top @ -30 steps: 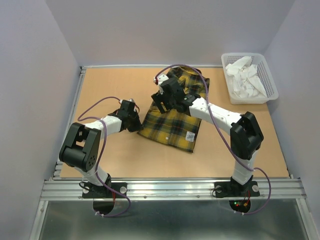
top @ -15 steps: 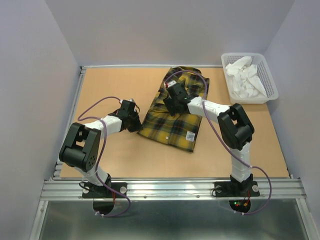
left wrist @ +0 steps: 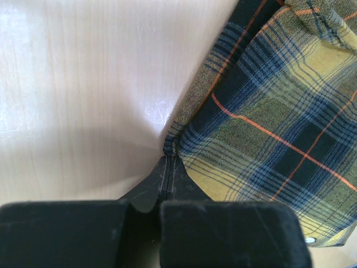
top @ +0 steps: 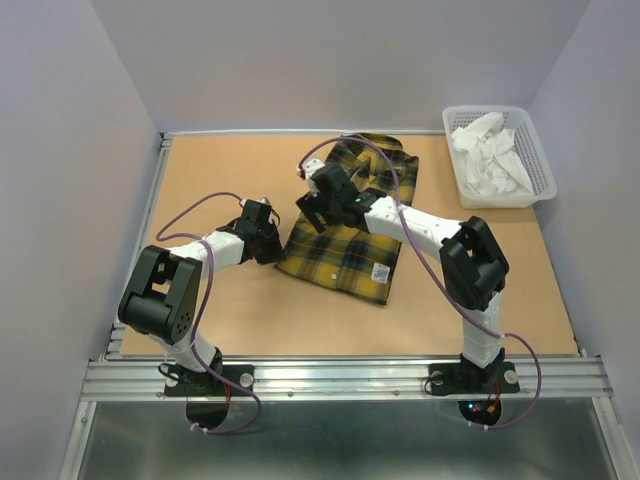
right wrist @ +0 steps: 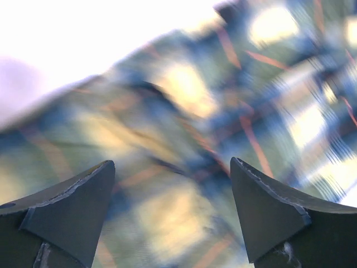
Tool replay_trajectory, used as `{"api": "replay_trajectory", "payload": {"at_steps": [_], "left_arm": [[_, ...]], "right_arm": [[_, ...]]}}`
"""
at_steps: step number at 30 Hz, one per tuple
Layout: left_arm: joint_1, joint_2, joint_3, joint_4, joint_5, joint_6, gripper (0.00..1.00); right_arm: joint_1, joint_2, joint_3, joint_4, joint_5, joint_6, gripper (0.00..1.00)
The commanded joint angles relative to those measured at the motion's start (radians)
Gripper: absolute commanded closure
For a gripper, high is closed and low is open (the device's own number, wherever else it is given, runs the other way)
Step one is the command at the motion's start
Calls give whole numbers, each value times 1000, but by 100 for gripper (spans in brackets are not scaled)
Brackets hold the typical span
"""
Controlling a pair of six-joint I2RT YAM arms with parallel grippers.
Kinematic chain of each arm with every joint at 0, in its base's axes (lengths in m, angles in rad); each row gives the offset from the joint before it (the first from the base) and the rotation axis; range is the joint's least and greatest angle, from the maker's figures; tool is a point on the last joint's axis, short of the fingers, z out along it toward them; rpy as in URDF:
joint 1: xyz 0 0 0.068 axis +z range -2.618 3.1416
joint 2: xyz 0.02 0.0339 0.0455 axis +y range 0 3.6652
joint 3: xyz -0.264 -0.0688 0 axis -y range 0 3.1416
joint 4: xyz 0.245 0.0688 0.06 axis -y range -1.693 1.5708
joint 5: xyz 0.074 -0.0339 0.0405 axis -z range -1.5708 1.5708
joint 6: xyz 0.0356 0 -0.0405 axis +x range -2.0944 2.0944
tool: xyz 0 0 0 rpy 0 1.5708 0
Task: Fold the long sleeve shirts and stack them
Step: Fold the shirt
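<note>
The long sleeve shirt [top: 350, 245], yellow and dark plaid, lies folded in the middle of the table with a white label near its front edge. My left gripper [top: 274, 246] is at the shirt's left edge. In the left wrist view it [left wrist: 168, 160] is shut on that edge of the shirt [left wrist: 268, 111]. My right gripper [top: 315, 212] hangs over the shirt's upper left part. In the right wrist view it [right wrist: 173, 167] is open and empty, with the blurred plaid shirt [right wrist: 184, 95] beneath its fingers [right wrist: 268, 206].
A white basket [top: 540, 170] holding white cloths stands at the back right corner. Grey walls close in the wooden table [top: 220, 180] on the left, back and right. A metal rail runs along the near edge.
My right gripper swung right over the shirt's middle, then back left to its upper left part, staying open. The left gripper and the shirt have not moved.
</note>
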Motion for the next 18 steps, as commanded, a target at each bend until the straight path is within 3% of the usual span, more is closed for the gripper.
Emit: {"api": "replay_trajectory", "payload": {"at_steps": [1,5,14,18], "left_arm": [[-7,-31,12,-59,-13,31,100],[-8,-33,7,-53,-12,31,100],[-11,-37,0,-51,-12,37,100],[-11,-42,-22,-67,-23,31,100]], "right_arm": [[50,38,96,29,-52,-41,11],[62,119,141,33,-75,-40,10],[50,274,250,77,95,-78,10],[-1,297,273,83,97,-57,10]]}}
